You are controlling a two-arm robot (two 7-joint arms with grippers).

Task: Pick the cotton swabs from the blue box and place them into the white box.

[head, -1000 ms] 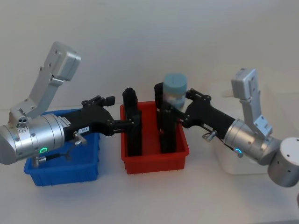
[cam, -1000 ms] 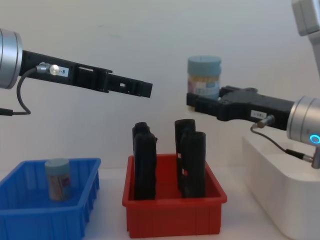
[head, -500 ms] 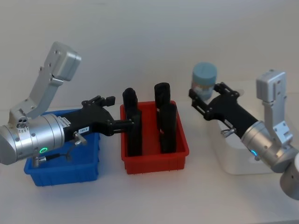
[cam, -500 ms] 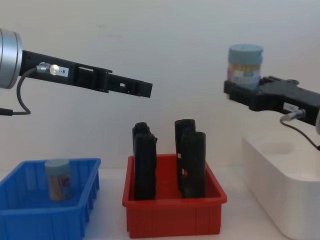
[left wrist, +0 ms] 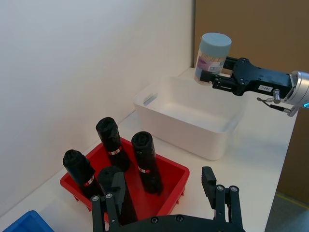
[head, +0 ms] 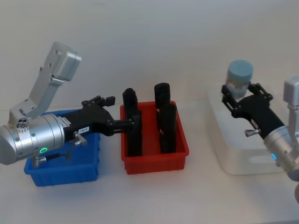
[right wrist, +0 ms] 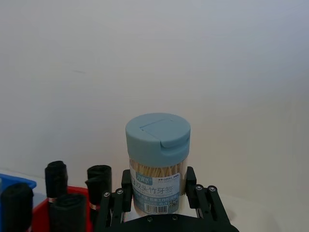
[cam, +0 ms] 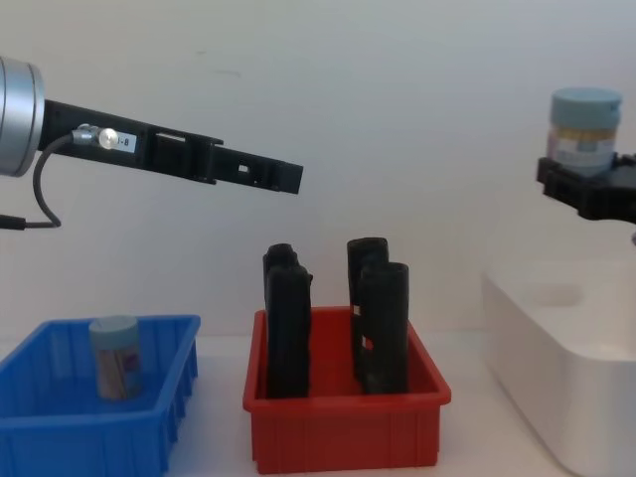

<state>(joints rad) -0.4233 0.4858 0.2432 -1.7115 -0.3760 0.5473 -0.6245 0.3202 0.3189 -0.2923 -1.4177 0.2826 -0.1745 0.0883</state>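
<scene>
My right gripper (head: pixel 239 94) is shut on a tub of cotton swabs (head: pixel 239 76) with a pale blue lid, held upright in the air over the white box (head: pixel 219 150). From the chest, that tub (cam: pixel 584 123) sits in the right gripper (cam: pixel 588 185) well above the white box (cam: pixel 542 343). The right wrist view has the tub (right wrist: pixel 158 159) between the fingers (right wrist: pixel 123 187). A second tub of cotton swabs (cam: pixel 114 356) stands in the blue box (cam: pixel 45 429). My left gripper (left wrist: pixel 161 193) is open and empty, hovering high between the blue box (head: pixel 65 176) and the red bin.
A red bin (head: pixel 154 163) stands between the blue and white boxes and holds several tall black upright blocks (cam: pixel 383 328). The left gripper (cam: pixel 286 179) hangs above those blocks. A plain wall closes off the back of the table.
My right gripper has carried the tub to the right, from over the red bin to above the white box. The left arm has not moved.
</scene>
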